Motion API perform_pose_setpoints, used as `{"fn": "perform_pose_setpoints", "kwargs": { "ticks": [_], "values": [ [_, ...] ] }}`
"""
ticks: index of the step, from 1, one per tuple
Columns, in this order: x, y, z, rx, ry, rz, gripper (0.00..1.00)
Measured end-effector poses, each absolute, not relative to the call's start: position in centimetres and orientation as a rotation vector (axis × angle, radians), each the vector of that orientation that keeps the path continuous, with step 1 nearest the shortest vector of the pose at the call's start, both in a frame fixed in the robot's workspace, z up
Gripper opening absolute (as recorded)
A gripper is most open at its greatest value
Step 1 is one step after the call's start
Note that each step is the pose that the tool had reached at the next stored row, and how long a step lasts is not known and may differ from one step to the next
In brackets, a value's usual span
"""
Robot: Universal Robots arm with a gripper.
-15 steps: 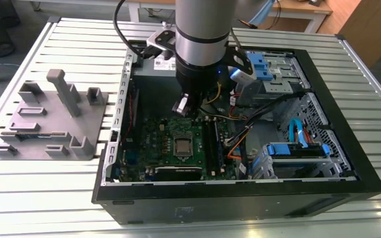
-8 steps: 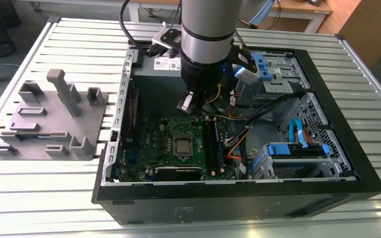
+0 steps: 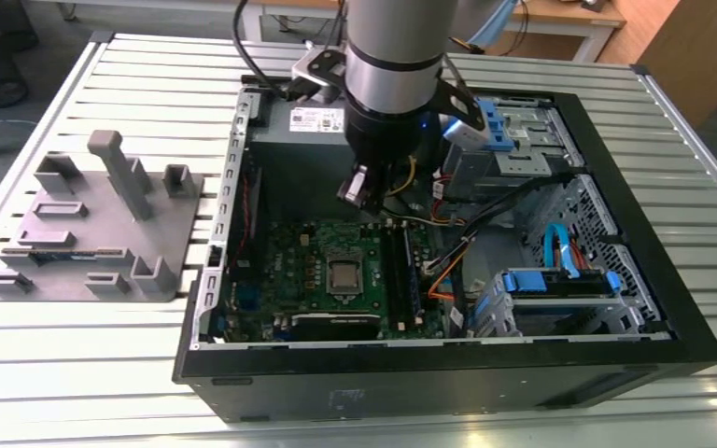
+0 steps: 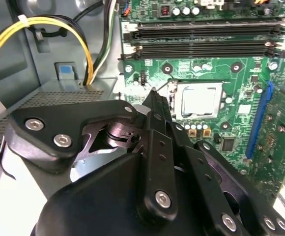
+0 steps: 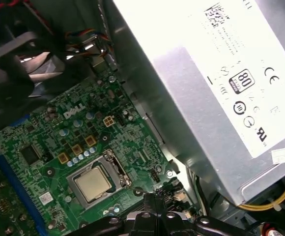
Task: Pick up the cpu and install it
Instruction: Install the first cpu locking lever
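The cpu (image 4: 200,100) lies flat in the socket frame (image 5: 118,169) near the middle of the green motherboard (image 3: 333,275), its silvery top exposed in both wrist views. Whether it is fully seated or the frame is latched over it cannot be told.

The gripper (image 4: 154,96) hangs above the board, just beside the socket and apart from the chip. Its fingers (image 4: 157,123) are drawn together to a narrow tip and carry nothing.

Around the socket stand small capacitors (image 5: 76,160), and the memory slots (image 4: 201,42) run along one side. The power supply (image 5: 206,98) sits close against the arm's wrist, inside the open computer case (image 3: 458,373), which rests on the slatted desk (image 3: 147,373). Yellow cables (image 4: 39,24) loop near the gripper body. A grey fixture block (image 3: 97,224) stands toward the desk's edge at the exterior view's left.

Risks, as judged:
- If the chip is not square in the socket, any downward press could bend contacts.
- The closed tip is hard and narrow; contact with the chip's top or the nearby components could scratch or chip them.
- Little clearance between wrist and power supply; a sideways move may strike it.
- The loose cables could snag on the gripper linkage.
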State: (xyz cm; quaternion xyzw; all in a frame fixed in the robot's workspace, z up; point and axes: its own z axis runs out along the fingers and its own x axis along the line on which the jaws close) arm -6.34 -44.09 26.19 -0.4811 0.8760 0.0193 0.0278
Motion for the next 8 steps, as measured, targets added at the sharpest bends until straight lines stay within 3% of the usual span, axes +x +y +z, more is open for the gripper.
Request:
{"fn": "perform_pose_setpoints", "kwargs": {
  "ticks": [8],
  "values": [
    [-6.2, -43.44, 25.62, -1.485, 2.704, 0.06, 0.11]
  ]
}}
